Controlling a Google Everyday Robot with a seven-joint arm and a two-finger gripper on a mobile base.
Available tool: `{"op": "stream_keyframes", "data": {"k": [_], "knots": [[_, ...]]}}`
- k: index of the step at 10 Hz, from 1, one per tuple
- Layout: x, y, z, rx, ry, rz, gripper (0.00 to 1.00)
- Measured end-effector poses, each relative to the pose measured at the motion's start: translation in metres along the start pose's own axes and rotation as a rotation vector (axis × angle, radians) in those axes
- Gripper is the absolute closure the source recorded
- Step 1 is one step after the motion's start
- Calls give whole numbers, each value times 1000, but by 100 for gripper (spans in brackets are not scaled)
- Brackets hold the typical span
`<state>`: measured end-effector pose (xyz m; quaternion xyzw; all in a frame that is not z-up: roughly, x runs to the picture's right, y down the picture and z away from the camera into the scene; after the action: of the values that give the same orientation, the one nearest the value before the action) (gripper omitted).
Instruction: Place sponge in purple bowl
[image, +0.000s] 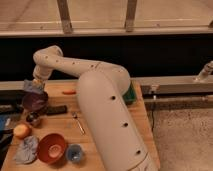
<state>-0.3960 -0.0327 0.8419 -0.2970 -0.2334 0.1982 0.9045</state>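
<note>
The purple bowl sits on the wooden table near its far left edge. It is round, shallow and dark purplish-brown. My gripper hangs at the end of the white arm, just above the bowl's far rim. It is shut on a bluish-grey lump that looks like the sponge. The sponge is at the bowl's far-left rim and I cannot tell whether it touches the bowl.
An orange piece, a black bar, a utensil, a small dark cup, an orange fruit, a grey cloth, an orange-red bowl and a blue cup lie around. A green object shows behind the arm.
</note>
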Motion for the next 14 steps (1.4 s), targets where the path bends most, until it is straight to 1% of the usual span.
{"op": "stream_keyframes", "data": {"k": [2, 3, 4, 5, 6, 7, 9, 10, 12, 14], "knots": [[-4, 11, 13, -55, 34, -11, 100], [-6, 20, 21, -89, 60, -19, 98], [-6, 28, 27, -118, 86, -22, 88], [-5, 33, 31, -134, 102, -23, 81], [-4, 38, 34, -149, 123, -24, 68], [-2, 40, 35, -153, 134, -19, 58], [8, 41, 33, -152, 140, 1, 40], [14, 41, 30, -149, 137, 15, 38], [26, 39, 26, -143, 131, 34, 38], [25, 40, 24, -141, 115, 33, 38]]}}
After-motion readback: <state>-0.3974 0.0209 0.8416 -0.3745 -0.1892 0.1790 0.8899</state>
